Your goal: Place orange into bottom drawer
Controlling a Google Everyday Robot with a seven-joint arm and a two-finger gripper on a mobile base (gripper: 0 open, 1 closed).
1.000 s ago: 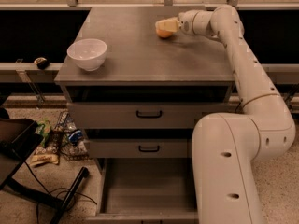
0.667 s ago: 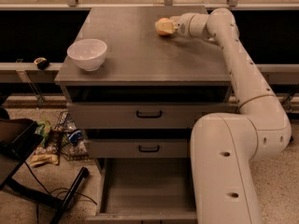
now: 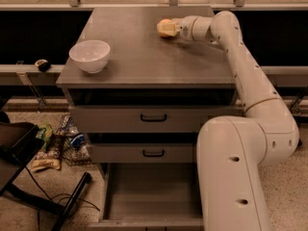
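My gripper [image 3: 167, 28] reaches across the far right part of the grey cabinet top [image 3: 144, 57], low over the surface. A small orange-yellow round shape, the orange [image 3: 165, 23], shows right at the gripper's tip, mostly covered by it. I cannot tell whether it rests on the top or is lifted. The bottom drawer [image 3: 151, 189] is pulled out at floor level below the two upper drawers, and its flat grey floor is bare.
A white bowl [image 3: 90, 55] stands on the left of the cabinet top. The two upper drawers [image 3: 154, 118] with black handles are pushed in. My own white arm and base [image 3: 236, 177] stand at the right of the cabinet. Litter and a black stand [image 3: 53, 148] lie on the floor at left.
My gripper has moved a little to the left along the far part of the cabinet top, with the orange-yellow shape staying at its tip. The bowl and drawers have not moved.
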